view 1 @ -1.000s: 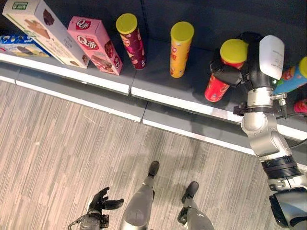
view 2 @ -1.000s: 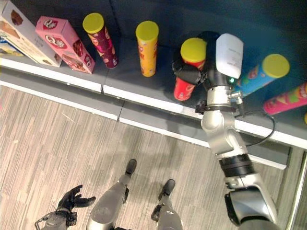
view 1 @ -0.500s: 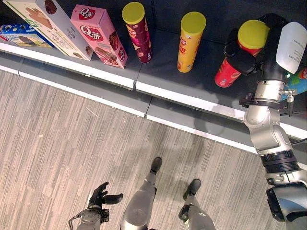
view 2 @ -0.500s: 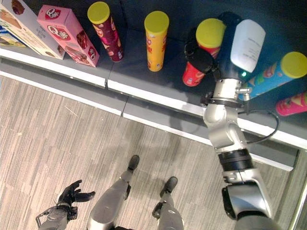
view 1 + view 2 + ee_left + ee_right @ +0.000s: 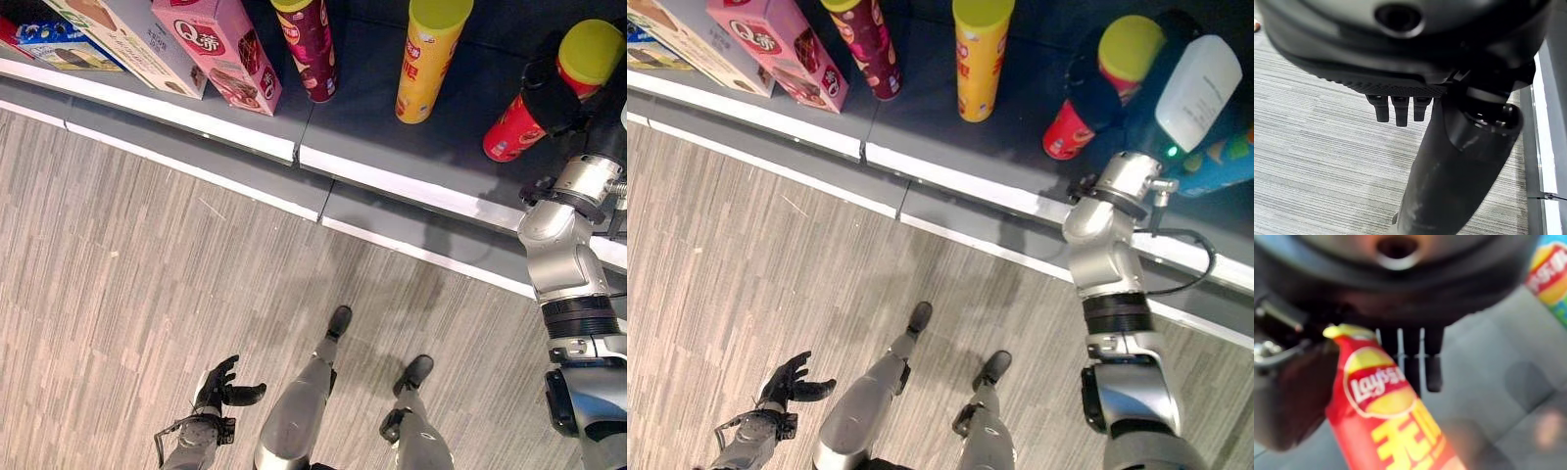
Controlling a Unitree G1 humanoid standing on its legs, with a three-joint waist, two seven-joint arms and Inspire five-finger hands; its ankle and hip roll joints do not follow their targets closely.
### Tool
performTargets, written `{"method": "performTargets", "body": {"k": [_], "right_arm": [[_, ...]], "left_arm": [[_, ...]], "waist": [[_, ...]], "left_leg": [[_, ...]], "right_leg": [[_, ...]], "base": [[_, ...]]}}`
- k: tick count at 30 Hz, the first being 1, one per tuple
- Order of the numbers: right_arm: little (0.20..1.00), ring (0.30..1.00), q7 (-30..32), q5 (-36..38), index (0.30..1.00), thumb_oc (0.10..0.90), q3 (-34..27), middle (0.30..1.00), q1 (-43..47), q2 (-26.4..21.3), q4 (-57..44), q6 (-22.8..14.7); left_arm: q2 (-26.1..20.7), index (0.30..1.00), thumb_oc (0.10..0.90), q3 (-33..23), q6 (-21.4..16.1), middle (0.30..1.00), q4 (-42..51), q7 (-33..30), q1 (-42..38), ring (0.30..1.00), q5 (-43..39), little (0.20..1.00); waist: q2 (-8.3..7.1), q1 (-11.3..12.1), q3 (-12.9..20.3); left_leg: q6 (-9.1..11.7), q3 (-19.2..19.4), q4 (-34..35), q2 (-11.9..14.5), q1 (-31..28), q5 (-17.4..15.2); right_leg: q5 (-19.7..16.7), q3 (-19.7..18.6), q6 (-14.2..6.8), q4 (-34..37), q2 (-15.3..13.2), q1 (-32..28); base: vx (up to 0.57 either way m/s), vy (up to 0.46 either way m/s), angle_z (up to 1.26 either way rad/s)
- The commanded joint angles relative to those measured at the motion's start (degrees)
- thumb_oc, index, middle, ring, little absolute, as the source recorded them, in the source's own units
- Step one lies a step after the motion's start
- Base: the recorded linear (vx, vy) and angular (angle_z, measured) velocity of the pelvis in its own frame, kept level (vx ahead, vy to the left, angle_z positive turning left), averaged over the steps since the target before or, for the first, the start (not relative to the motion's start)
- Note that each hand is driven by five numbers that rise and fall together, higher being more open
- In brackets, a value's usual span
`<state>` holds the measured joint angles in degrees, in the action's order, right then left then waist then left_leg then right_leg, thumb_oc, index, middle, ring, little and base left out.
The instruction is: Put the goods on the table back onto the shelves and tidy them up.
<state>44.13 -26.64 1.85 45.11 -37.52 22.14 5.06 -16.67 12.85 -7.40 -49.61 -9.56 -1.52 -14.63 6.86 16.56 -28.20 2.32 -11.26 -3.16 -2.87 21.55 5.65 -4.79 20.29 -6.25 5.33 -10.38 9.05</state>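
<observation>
1. The red cylindrical crisp can with a yellow lid [image 5: 542, 108] stands tilted on the dark grey shelf [image 5: 460, 157], and your right hand [image 5: 551, 93] is on its upper part, just under the lid.
2. In the right wrist view the can [image 5: 1386, 416] sits between the thumb on one side and the row of fingers [image 5: 1434, 369] on the other; the fingers run down behind the can, so you have it clamped in that hand.
3. The can's base rests on the shelf, a little back from the shelf's white front edge [image 5: 421, 191].
4. On the outer side of your right hand a blue crisp can [image 5: 1225, 162] stands upright on the same shelf, partly hidden by the wrist.
5. On the inner side of that hand, apart from it, a yellow cylindrical can with a yellow lid [image 5: 431, 59] stands on the shelf, then a maroon cylindrical can [image 5: 312, 49] beyond it.
6. Further along the same way a pink rectangular snack box [image 5: 220, 49] leans on the shelf, beside a pale rectangular box [image 5: 137, 39] and a blue packet [image 5: 54, 44].
7. Your left hand [image 5: 220, 387] hangs low over the striped grey floor [image 5: 147, 274], well apart from the shelf, fingers loosely spread and holding nothing.
</observation>
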Motion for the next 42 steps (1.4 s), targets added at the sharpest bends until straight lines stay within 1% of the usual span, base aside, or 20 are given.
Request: {"method": "performTargets", "body": {"k": [1, 5, 15, 25, 26, 27, 29, 30, 31, 42], "right_arm": [[0.3, 0.3, 4.7, -1.5, 0.3, 0.4, 0.3, 0.3, 4.2, -5.1, -5.6, -2.7], [0.3, 0.3, 4.9, -1.8, 0.3, 0.4, 0.2, 0.3, 3.8, -5.1, -5.7, -2.6], [0.3, 0.3, 4.9, -2.5, 0.3, 0.4, 1.0, 0.3, 2.3, -3.4, -6.5, -2.7], [0.3, 0.3, 4.8, -1.8, 0.3, 0.4, 2.9, 0.3, 3.8, -4.3, -3.0, -2.5], [0.495, 0.495, 5.0, -2.0, 0.495, 0.53, 3.0, 0.495, 3.8, -4.5, -2.8, -2.4], [0.599, 0.599, 5.0, -2.1, 0.599, 0.599, 3.1, 0.599, 3.7, -4.6, -2.8, -2.3], [0.827, 0.827, 5.1, -2.3, 0.827, 0.751, 3.1, 0.827, 3.7, -4.5, -2.9, -2.3], [0.867, 0.867, 5.1, -2.5, 0.867, 0.778, 3.2, 0.867, 3.7, -4.5, -2.9, -2.2], [0.9, 0.9, 5.1, -2.5, 0.9, 0.8, 3.4, 0.9, 3.8, -4.3, -2.8, -2.3], [0.9, 0.9, 5.2, -1.8, 0.9, 0.8, 4.0, 0.9, 4.1, -3.3, -2.2, -2.6]], "left_arm": [[-3.1, 0.9, 0.8, 0.6, -1.1, 0.9, -2.3, -2.0, 2.2, 0.9, -1.4, 0.9], [-3.0, 0.9, 0.8, 0.7, -1.3, 0.9, -2.5, -2.0, 2.1, 0.9, -1.3, 0.9], [-2.7, 0.9, 0.8, 1.2, -1.5, 0.9, -2.0, -2.5, 2.3, 0.9, -1.1, 0.9], [-2.9, 0.9, 0.8, 1.1, -1.7, 0.9, -3.2, -2.5, 2.0, 0.9, -0.8, 0.9], [-2.8, 0.9, 0.8, 1.0, -1.7, 0.9, -3.3, -2.6, 2.0, 0.9, -0.7, 0.9], [-2.8, 0.9, 0.8, 1.0, -1.7, 0.9, -3.5, -2.6, 2.0, 0.9, -0.6, 0.9], [-2.7, 0.9, 0.8, 1.0, -1.7, 0.9, -3.6, -2.7, 2.0, 0.9, -0.6, 0.9], [-2.6, 0.9, 0.8, 1.0, -1.8, 0.9, -3.6, -2.7, 1.9, 0.9, -0.6, 0.9], [-2.6, 0.9, 0.8, 1.1, -1.9, 0.9, -3.7, -2.8, 1.9, 0.9, -0.6, 0.9], [-2.5, 0.9, 0.8, 1.2, -1.8, 0.9, -4.2, -2.8, 1.5, 0.9, -0.5, 0.9]], "waist": [[-0.47, -0.4, 3.0], [-0.39, -0.6, 3.0], [-0.72, -1.5, 2.9], [-0.58, -1.9, 2.8], [-0.51, -1.9, 2.9], [-0.47, -1.9, 3.0], [-0.46, -2.0, 3.0], [-0.5, -2.0, 3.0], [-0.51, -2.1, 3.0], [-0.92, -2.3, 3.2]], "left_leg": [[1.5, -0.1, -1.2, -0.4, 3.6, -0.4], [1.4, -0.2, -1.1, -0.5, 3.5, -0.4], [1.5, -0.4, -1.3, -0.4, 3.2, -0.5], [1.7, -0.4, -1.0, -0.3, 3.2, -0.1], [1.7, -0.4, -0.9, -0.4, 3.1, 0.0], [1.6, -0.4, -0.9, -0.4, 3.1, 0.0], [1.6, -0.5, -0.9, -0.4, 3.0, -0.1], [1.6, -0.5, -0.9, -0.4, 3.0, -0.1], [1.6, -0.5, -0.9, -0.5, 3.0, -0.1], [1.7, -0.6, -1.2, -0.3, 3.0, -0.1]], "right_leg": [[9.3, 2.0, -4.0, -5.2, -2.6, -5.8], [9.4, 2.2, -4.1, -5.1, -2.6, -6.0], [9.7, 1.8, -3.9, -5.3, -2.5, -6.2], [9.6, 1.8, -3.9, -5.5, -2.5, -5.9], [9.6, 1.7, -3.9, -5.4, -2.6, -5.9], [9.6, 1.8, -3.9, -5.4, -2.6, -6.0], [9.6, 1.8, -3.9, -5.4, -2.6, -6.0], [9.6, 1.8, -3.9, -5.4, -2.6, -6.0], [9.6, 1.8, -3.9, -5.5, -2.6, -6.0], [9.7, 1.8, -3.9, -5.6, -2.6, -6.1]], "base": [[0.0, 0.0, 0.0], [0.0, 0.0, 0.0], [0.0, 0.0, 0.0], [0.0, 0.0, 0.0], [0.0, 0.0, 0.0], [0.0, 0.0, 0.0], [0.0, 0.0, 0.0], [0.0, 0.0, 0.0], [0.0, 0.0, 0.0], [0.0, 0.0, 0.0]]}}
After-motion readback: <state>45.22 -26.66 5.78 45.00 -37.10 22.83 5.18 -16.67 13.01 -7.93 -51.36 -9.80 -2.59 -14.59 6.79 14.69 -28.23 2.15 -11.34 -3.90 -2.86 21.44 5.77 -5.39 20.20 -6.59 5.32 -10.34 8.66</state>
